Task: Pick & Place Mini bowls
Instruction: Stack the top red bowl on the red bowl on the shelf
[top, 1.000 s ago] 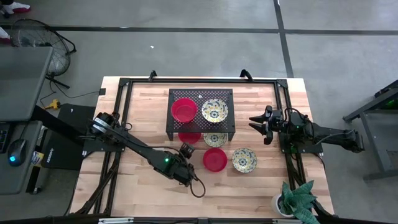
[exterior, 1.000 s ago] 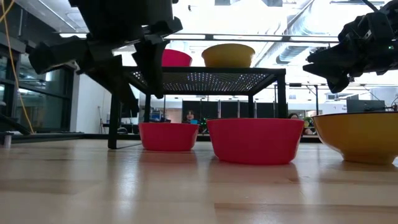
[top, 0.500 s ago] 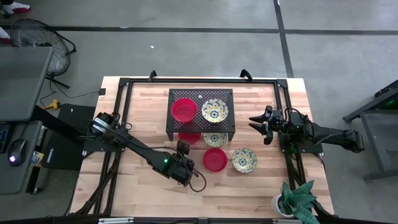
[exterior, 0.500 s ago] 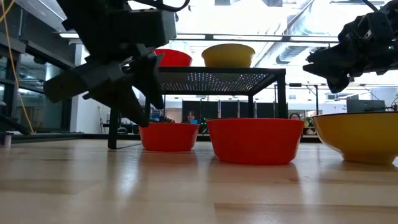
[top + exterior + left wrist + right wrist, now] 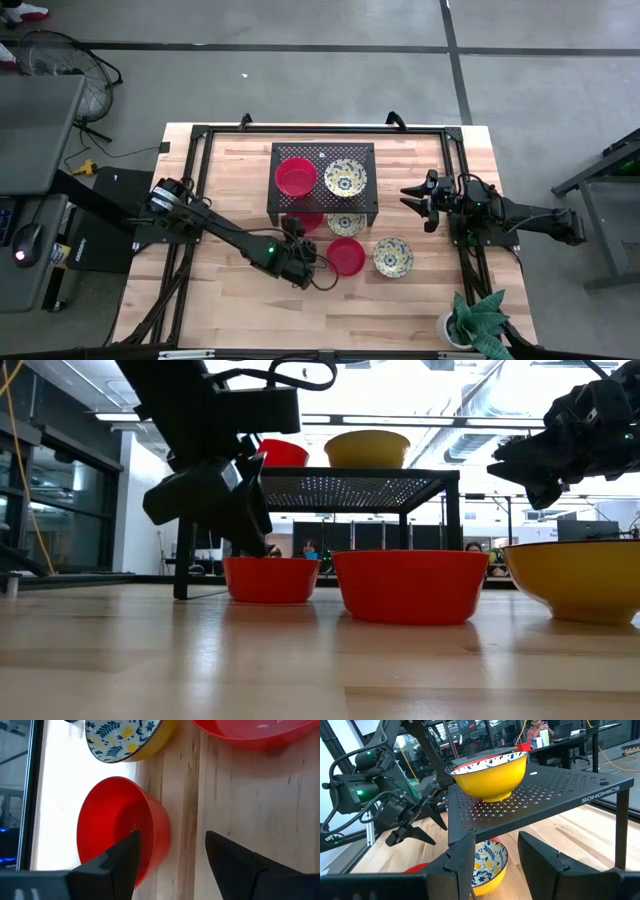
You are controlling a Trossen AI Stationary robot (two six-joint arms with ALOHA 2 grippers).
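Observation:
Two mini bowls sit on the black rack (image 5: 323, 160): a red one (image 5: 296, 177) and a floral one (image 5: 345, 178). Under the rack are a red bowl (image 5: 305, 218) and a floral bowl (image 5: 345, 223). In front of the rack a red bowl (image 5: 346, 256) and a floral bowl (image 5: 393, 257) rest on the table. My left gripper (image 5: 300, 233) is open at the red bowl under the rack (image 5: 120, 830), its fingers on either side of the bowl's near wall. My right gripper (image 5: 408, 197) is open, held above the table right of the rack. My left gripper (image 5: 172, 836) has one finger (image 5: 122, 855) over the inside of the red bowl and the other (image 5: 227, 855) outside it, with the bowl's near wall (image 5: 159, 832) between them. It slants down from the near side. I cannot tell whether either finger touches the bowl, which stands on the table.
The rack's low shelf (image 5: 340, 485) hangs just above the bowls under it. A potted plant (image 5: 478, 318) stands at the table's near right corner. Black frame rails (image 5: 200, 160) run along the table's edges. Bare wood lies near and left of the bowls.
My left gripper has moved toward the far edge and down, a little closer to the red bowl under the rack, tipping its fingers lower to the bowl's near wall. The bowls and my right arm have kept still.

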